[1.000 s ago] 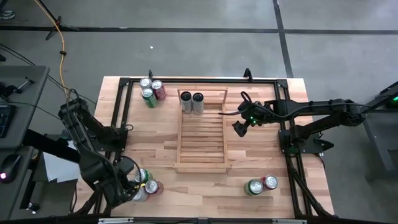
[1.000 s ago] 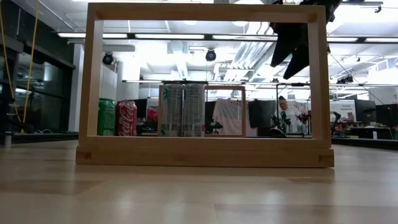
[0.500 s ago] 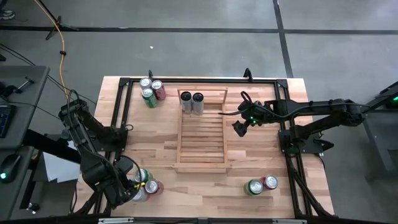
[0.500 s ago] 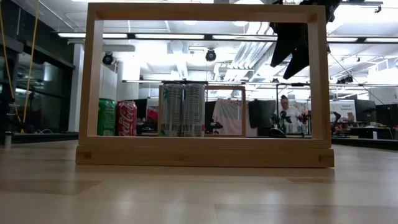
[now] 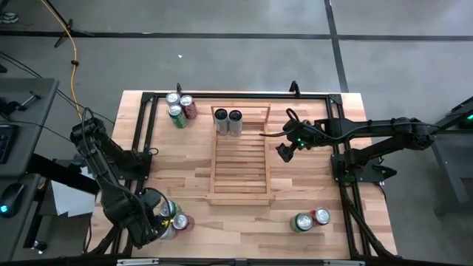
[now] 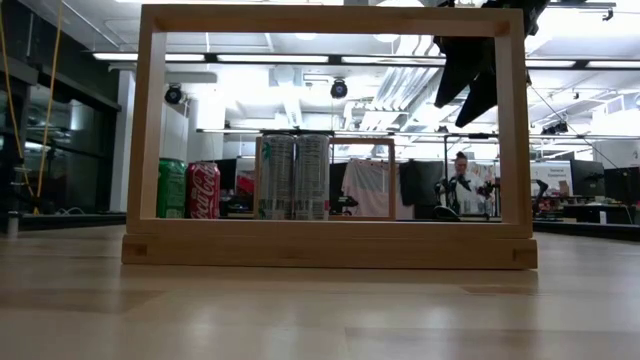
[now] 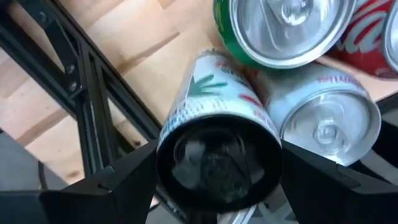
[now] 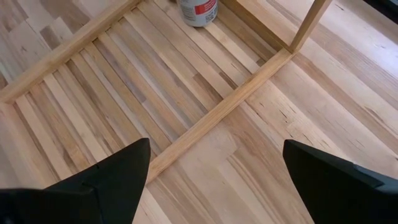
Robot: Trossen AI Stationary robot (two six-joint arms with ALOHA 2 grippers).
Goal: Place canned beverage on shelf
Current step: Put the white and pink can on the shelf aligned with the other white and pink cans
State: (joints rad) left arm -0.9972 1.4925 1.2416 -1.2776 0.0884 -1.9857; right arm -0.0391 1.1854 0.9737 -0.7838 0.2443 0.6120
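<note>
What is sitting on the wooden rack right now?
Two silver cans stand side by side at the far end of the shelf. The remaining slats show bare. Nothing hides them from above.

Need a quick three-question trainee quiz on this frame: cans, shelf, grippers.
1. How many tall silver cans stand on the light-wood slatted shelf?
2. True or false: the right gripper, beside the shelf's right rail, holds a can.
3. The left gripper, at the table's near-left corner, is open over: A) a white can with a green leaf print; B) a red can; C) nothing.

Key: 1) two, at the far end. 2) false; the right gripper is open and empty. 3) A.
</note>
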